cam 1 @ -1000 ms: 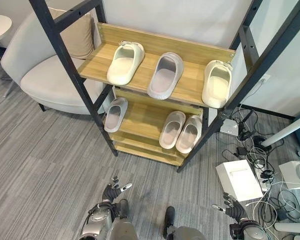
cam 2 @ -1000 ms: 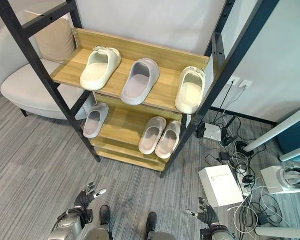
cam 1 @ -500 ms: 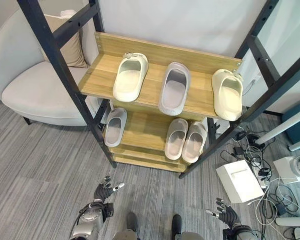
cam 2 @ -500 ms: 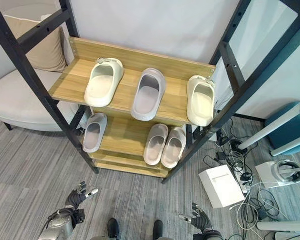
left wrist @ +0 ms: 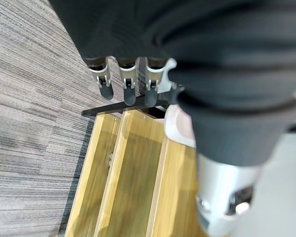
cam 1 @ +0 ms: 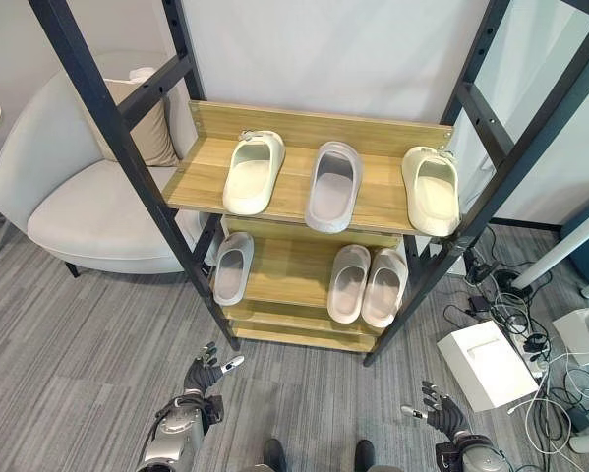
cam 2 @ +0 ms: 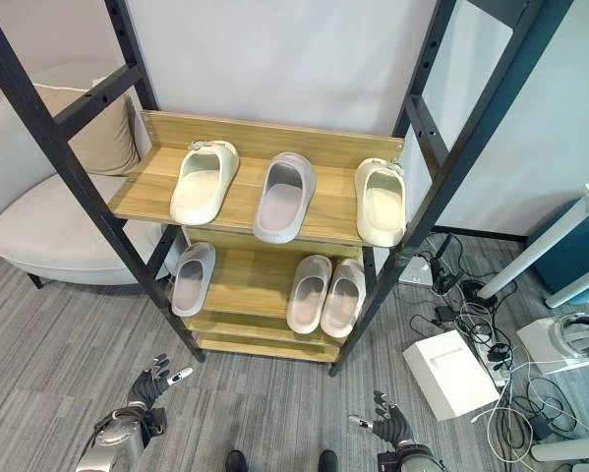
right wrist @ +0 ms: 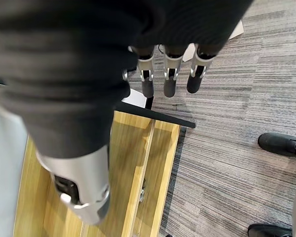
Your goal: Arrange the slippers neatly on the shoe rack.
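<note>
Six slippers sit on a wooden shoe rack (cam 1: 274, 285) with a black metal frame. On the upper shelf (cam 1: 382, 202) lie three, well apart: a cream slipper (cam 1: 252, 173) toward the left, a grey slipper (cam 1: 333, 185) in the middle, and a second cream slipper (cam 1: 430, 189) at the right end, close to the frame post. All three lie flat with their toes toward the back wall, but the cream pair is split by the grey one, so the shelf does not read as sorted.

On the lower shelf (cam 1: 284, 275), a lone pale grey slipper (cam 1: 232, 267) lies at the left edge, while a pale grey pair (cam 1: 368, 284) lies side by side and touching toward the right. That pair looks finished; the lone one likely belongs with the grey one above.

Both robot hands hang low over the grey carpet (cam 1: 78, 334), in front of the rack and clear of it. The left hand (cam 1: 204, 373) is empty with fingers spread and relaxed, and the right hand (cam 1: 435, 414) is the same, probably readying a reach.

A pale armchair (cam 1: 88, 206) with a beige cushion (cam 1: 148, 133) stands left of the rack; a white box (cam 1: 489, 364) lies on the floor to the right.
</note>
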You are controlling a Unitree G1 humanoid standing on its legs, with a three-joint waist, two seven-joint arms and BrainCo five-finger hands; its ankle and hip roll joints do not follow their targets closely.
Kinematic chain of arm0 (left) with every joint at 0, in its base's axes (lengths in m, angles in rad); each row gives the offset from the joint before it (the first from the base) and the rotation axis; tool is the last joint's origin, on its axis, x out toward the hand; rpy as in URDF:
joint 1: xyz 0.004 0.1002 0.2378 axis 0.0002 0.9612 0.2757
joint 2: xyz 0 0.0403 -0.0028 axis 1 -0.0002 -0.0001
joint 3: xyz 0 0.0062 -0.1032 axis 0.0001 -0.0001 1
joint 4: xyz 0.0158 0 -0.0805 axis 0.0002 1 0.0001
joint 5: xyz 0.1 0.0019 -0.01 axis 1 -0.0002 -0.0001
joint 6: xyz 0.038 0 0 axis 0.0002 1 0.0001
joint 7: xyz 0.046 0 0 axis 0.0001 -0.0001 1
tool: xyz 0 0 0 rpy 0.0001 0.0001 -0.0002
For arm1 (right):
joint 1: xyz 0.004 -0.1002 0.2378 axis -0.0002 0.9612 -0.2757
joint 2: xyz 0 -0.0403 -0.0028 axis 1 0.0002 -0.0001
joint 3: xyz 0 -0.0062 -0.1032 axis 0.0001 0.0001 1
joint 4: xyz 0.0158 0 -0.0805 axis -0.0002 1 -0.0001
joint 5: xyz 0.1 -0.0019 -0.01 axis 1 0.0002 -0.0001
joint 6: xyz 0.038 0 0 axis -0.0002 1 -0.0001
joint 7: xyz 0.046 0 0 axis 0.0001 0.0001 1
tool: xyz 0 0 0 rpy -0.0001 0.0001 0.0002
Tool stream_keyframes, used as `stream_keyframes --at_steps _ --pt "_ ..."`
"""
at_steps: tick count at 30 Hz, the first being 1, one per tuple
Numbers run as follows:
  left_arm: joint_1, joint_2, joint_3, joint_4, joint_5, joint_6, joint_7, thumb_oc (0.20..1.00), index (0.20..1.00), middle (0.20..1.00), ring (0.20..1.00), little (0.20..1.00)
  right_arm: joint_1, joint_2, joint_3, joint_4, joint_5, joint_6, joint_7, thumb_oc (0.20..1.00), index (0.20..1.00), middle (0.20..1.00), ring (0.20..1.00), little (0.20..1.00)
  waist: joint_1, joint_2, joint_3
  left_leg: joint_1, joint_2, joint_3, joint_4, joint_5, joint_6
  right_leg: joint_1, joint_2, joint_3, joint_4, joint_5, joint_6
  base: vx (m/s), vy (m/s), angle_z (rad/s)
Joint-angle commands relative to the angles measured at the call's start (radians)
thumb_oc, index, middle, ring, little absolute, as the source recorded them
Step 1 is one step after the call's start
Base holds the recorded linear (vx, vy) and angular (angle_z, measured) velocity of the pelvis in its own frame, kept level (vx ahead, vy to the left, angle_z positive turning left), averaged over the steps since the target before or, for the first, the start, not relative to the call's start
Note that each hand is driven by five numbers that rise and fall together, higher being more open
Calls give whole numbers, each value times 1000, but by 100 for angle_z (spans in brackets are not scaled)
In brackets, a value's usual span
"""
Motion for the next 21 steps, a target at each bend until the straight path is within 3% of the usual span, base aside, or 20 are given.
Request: stream_keyframes --at_steps 1,3,4,5,6,7,8,10,11,13,14,18,21 --pt "-54 -6 -2 -25 2 -39 -5 1000 1000 1000 1000 1000 -44 -37 -3 -39 -8 -22 -6 1000 1000 1000 1000 1000 22 -1 51 65 5 -32 2 -49 -42 -24 -20 -50 113 23 76 -11 -62 -13" --pt "-55 -6 -4 -28 0 -39 -6 1000 1000 1000 1000 1000 -43 -40 -4 -41 -8 -22 -8 1000 1000 1000 1000 1000 19 2 54 65 9 -33 2 -49 -44 -29 -8 -58 106 10 71 7 -63 -16" --pt "-58 -5 -7 -43 -2 -35 -8 1000 1000 1000 1000 1000 -35 -46 -8 -55 -10 -22 -9 1000 1000 1000 1000 1000 10 5 60 74 16 -35 2 -46 -49 -57 31 -80 103 -13 52 61 -85 -8" --pt "-62 -4 -10 -49 -2 -34 -6 1000 1000 1000 1000 1000 -28 -48 -11 -57 -9 -21 -10 1000 1000 1000 1000 1000 -2 8 66 78 18 -48 2 -46 -53 -68 49 -62 109 -31 48 103 -210 8" --pt "-68 -9 -21 -47 4 -38 -13 1000 1000 1000 1000 1000 -14 -63 -12 -45 13 -29 -4 1000 1000 1000 1000 1000 0 -5 85 17 45 -70 212 15 -110 6 72 -59 52 -59 9 77 -161 25" --pt "-68 -9 -21 -47 4 -38 -13 1000 1000 1000 1000 1000 -14 -63 -12 -45 13 -29 -4 1000 1000 1000 1000 1000 -2 -4 84 11 47 -74 221 11 -111 5 73 -63 51 -58 8 17 -187 79" --pt "-86 -21 -41 -54 -20 -46 -10 1000 1000 1000 1000 1000 -13 -98 -8 -37 19 -28 -1 1000 1000 1000 1000 1000 32 -22 123 -144 35 -174 399 95 -170 53 59 -90 31 -72 -16 29 -29 84" --pt "-73 -27 -42 -57 -31 -42 -14 1000 1000 1000 1000 1000 -2 -100 -22 -24 21 -23 -3 1000 1000 1000 1000 1000 28 -31 98 -145 104 -103 205 62 -135 102 38 -114 -29 -78 12 196 71 75" --pt "-74 -25 -48 -48 -18 -37 -7 1000 1000 1000 1000 1000 18 -104 -30 -25 15 -26 -2 1000 1000 1000 1000 1000 33 -27 87 -170 151 -61 127 98 -136 120 36 -135 -38 -82 25 283 114 42" --pt "-56 -18 -54 -61 -22 -34 -17 1000 1000 1000 1000 1000 23 -107 -30 -26 7 -18 -3 1000 1000 1000 1000 1000 41 -34 69 -137 121 -93 115 67 -127 121 11 -127 -23 -88 32 274 184 11" --pt "-60 -21 -53 -54 -17 -31 -24 1000 1000 1000 1000 1000 18 -92 -35 -27 8 -13 -4 1000 1000 1000 1000 1000 11 -31 57 -108 106 -62 66 60 -118 112 -9 -123 -20 -77 40 305 362 3" --pt "-51 -10 -45 -80 -14 -34 -24 1000 1000 1000 1000 1000 -14 -77 -38 -11 15 -14 -10 1000 1000 1000 1000 1000 22 -46 60 -88 69 -22 65 24 -89 87 -39 -82 -1 -53 54 150 222 -12" --pt "-66 18 -28 -73 -26 -36 -15 1000 1000 1000 1000 1000 -37 -60 -25 -7 21 -8 3 1000 1000 1000 1000 1000 29 -87 75 -82 31 8 71 -19 -59 59 -62 -47 18 66 86 203 202 -39"
